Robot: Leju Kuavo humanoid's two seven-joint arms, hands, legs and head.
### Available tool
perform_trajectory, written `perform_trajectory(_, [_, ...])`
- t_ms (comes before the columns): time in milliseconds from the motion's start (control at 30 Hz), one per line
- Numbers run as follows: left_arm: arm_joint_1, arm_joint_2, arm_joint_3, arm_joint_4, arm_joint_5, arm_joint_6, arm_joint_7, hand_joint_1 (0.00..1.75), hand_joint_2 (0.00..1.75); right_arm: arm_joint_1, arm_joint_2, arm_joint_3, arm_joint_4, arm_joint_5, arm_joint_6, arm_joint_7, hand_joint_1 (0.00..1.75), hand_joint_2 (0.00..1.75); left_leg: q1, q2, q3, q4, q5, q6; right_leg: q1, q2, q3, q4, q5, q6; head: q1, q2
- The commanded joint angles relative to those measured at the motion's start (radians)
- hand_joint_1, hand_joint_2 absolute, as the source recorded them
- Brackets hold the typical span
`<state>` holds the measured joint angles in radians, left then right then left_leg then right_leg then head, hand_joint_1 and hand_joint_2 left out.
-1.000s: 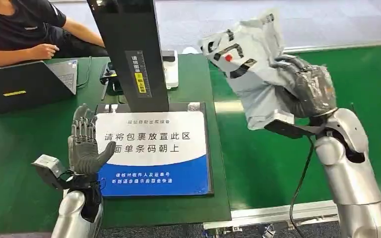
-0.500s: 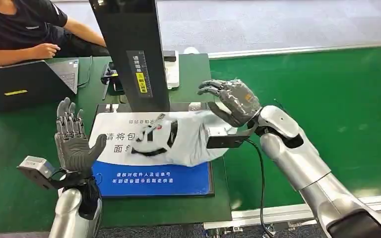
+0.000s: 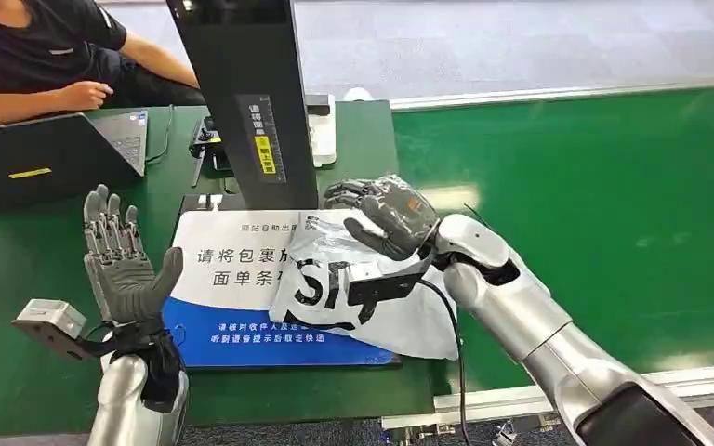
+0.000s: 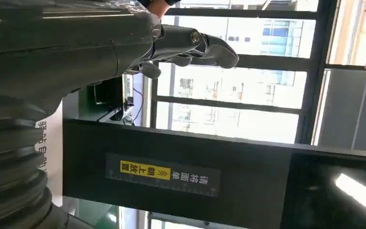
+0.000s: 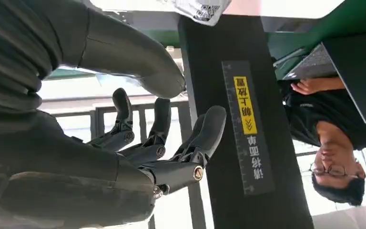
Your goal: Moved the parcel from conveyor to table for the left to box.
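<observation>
Parcel lying flat on the printed placement mat, right half of the mat, one corner overhanging the near right edge of the green surface; set here presumably because the mat marks the drop zone. Right hand hovering just over the parcel's far edge, fingers loosely spread, gripping nothing. Left hand waiting upright left of the mat, palm facing it, fingers apart, empty, likely staged for boxing. Black scanner post standing at the mat's far side. Person sitting far left by a laptop.
</observation>
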<state>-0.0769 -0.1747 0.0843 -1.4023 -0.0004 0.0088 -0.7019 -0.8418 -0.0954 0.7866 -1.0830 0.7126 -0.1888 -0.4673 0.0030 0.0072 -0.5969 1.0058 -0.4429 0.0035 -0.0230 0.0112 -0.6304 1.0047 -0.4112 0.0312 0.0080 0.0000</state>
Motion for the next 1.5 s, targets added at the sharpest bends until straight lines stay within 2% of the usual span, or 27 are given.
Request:
perform_trajectory(33, [-0.011, -0.003, 0.013, 0.006, 0.002, 0.001, 0.004, 0.00, 1.75, -0.035, 0.022, 0.063, 0.084, -0.004, -0.003, -0.007, 1.75, 1.75, 0.001, 0.001, 0.004, -0.001, -0.001, -0.001, 0.001, 0.001, 0.003, -0.001, 0.000, -0.002, 0.000, 0.000])
perform_trajectory(600, [-0.011, -0.003, 0.013, 0.006, 0.002, 0.001, 0.004, 0.00, 1.75, -0.035, 0.022, 0.063, 0.084, -0.004, -0.003, -0.007, 1.75, 1.75, 0.000, 0.000, 0.003, -0.001, -0.001, -0.001, 0.001, 0.000, 0.003, -0.001, 0.000, -0.002, 0.000, 0.000])
perform_trajectory(833, [-0.040, 0.012, -0.020, 0.053, 0.010, 0.014, 0.004, 0.00, 1.75, 0.009, 0.070, 0.138, 0.057, -0.045, 0.046, -0.045, 1.75, 1.75, 0.000, 0.000, 0.003, -0.001, 0.000, -0.001, 0.001, 0.000, 0.002, -0.001, 0.000, -0.002, 0.000, 0.000])
perform_trajectory(1000, [-0.043, 0.017, -0.035, 0.050, 0.016, 0.017, 0.004, 0.00, 1.75, 0.021, 0.074, 0.177, 0.026, -0.055, 0.045, -0.047, 1.75, 1.75, 0.001, 0.000, 0.004, -0.002, 0.000, -0.001, 0.001, -0.001, 0.003, -0.001, 0.000, -0.002, 0.000, 0.000])
perform_trajectory(1033, [-0.037, 0.012, -0.031, 0.047, 0.013, 0.026, 0.018, 0.00, 1.75, 0.032, 0.078, 0.134, 0.017, -0.014, -0.043, 0.083, 0.00, 1.75, 0.001, 0.001, 0.005, -0.002, -0.001, -0.001, 0.001, 0.000, 0.003, -0.001, 0.000, -0.003, 0.000, 0.000])
perform_trajectory(1100, [-0.019, 0.009, -0.027, 0.033, 0.015, 0.024, 0.019, 0.00, 1.75, 0.029, 0.054, 0.128, -0.039, -0.018, -0.021, 0.111, 0.00, 1.75, 0.000, 0.000, 0.002, -0.001, 0.000, 0.000, 0.000, -0.001, 0.001, 0.000, 0.000, -0.001, 0.000, 0.000])
perform_trajectory(1300, [-0.018, 0.009, -0.027, 0.031, 0.015, 0.024, 0.019, 0.00, 1.75, 0.030, 0.050, 0.126, -0.045, -0.019, -0.017, 0.112, 0.00, 1.75, 0.000, 0.000, 0.002, -0.001, 0.000, 0.000, 0.000, -0.001, 0.001, -0.001, 0.000, -0.001, 0.000, 0.000])
perform_trajectory(1333, [-0.018, 0.008, -0.027, 0.033, 0.015, 0.024, 0.019, 0.00, 1.75, 0.068, 0.063, 0.078, -0.061, 0.025, 0.005, 0.100, 0.00, 1.75, 0.000, -0.001, 0.003, -0.001, -0.001, -0.001, 0.001, -0.001, 0.002, -0.001, -0.001, -0.002, 0.000, 0.000])
perform_trajectory(1367, [0.001, 0.003, -0.022, 0.017, -0.013, 0.027, 0.049, 0.00, 1.75, 0.269, 0.114, -0.157, -0.144, -0.236, 0.061, 0.315, 0.00, 1.75, 0.000, -0.001, 0.002, -0.001, 0.000, -0.001, 0.001, -0.002, 0.002, -0.001, -0.001, -0.002, 0.000, 0.000])
perform_trajectory(1400, [0.013, 0.005, -0.024, 0.017, -0.013, 0.026, 0.048, 0.00, 1.75, 0.372, 0.080, -0.166, -0.214, -0.200, 0.025, 0.315, 0.00, 1.75, 0.001, -0.001, 0.005, -0.003, 0.000, -0.001, 0.001, -0.002, 0.004, -0.003, 0.000, -0.002, 0.000, 0.000])
perform_trajectory(1433, [0.016, 0.004, -0.025, 0.020, -0.017, 0.020, 0.046, 0.00, 1.75, 0.418, 0.069, -0.170, -0.243, -0.152, 0.000, 0.329, 0.00, 1.75, 0.002, -0.006, 0.009, -0.006, 0.000, -0.001, 0.003, -0.006, 0.010, -0.007, -0.001, -0.003, 0.000, 0.000])
perform_trajectory(1500, [0.014, -0.001, -0.027, 0.025, -0.021, 0.016, 0.045, 0.00, 1.75, 0.466, 0.067, -0.191, -0.281, -0.092, -0.041, 0.352, 0.00, 1.75, 0.002, -0.006, 0.007, -0.004, 0.000, -0.001, 0.003, -0.006, 0.008, -0.006, -0.002, -0.002, 0.000, 0.000])
